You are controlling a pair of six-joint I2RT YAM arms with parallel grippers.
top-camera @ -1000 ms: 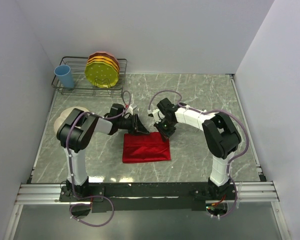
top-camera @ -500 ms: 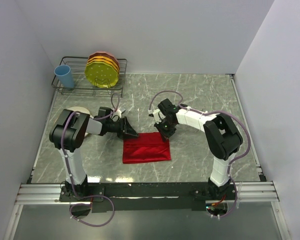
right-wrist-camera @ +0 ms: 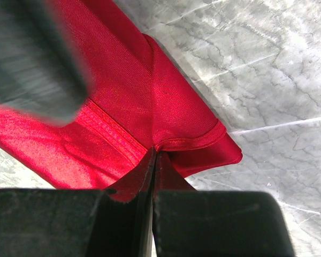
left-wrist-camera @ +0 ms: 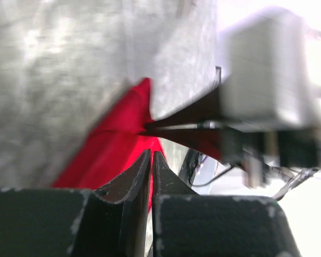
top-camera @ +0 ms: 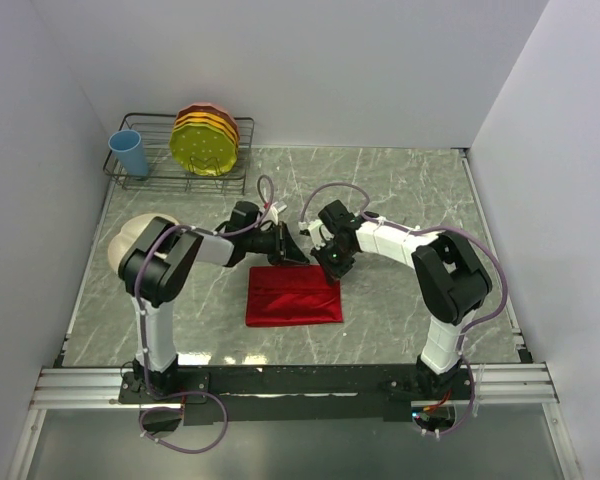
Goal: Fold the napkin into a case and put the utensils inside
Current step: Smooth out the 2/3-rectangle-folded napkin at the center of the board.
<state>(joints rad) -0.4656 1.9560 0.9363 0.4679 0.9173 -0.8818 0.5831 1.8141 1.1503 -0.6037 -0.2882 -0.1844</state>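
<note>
In the overhead view the white-and-black left arm (top-camera: 158,272) rises from its base at 7 o'clock, folds at the elbow and lies low, with its forearm running toward 3 o'clock. Its black two-finger left gripper (top-camera: 292,252) has the tips pressed together, only a hairline gap between them. The white-and-black right arm (top-camera: 446,282) rises from 5 o'clock and sends its forearm toward 9 o'clock. Its black two-finger right gripper (top-camera: 332,262) points down toward 7 o'clock, clamped on a hem of the bright red satin napkin (right-wrist-camera: 150,101).

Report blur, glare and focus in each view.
Top external: sharp, with glare spots on the table's front edge at lower left. Left wrist: smeared beyond its own sharp black fingers, the table washed out by glare, the napkin soft. Right wrist: napkin weave crisp, with a dark unfocused shape at upper left.
</note>
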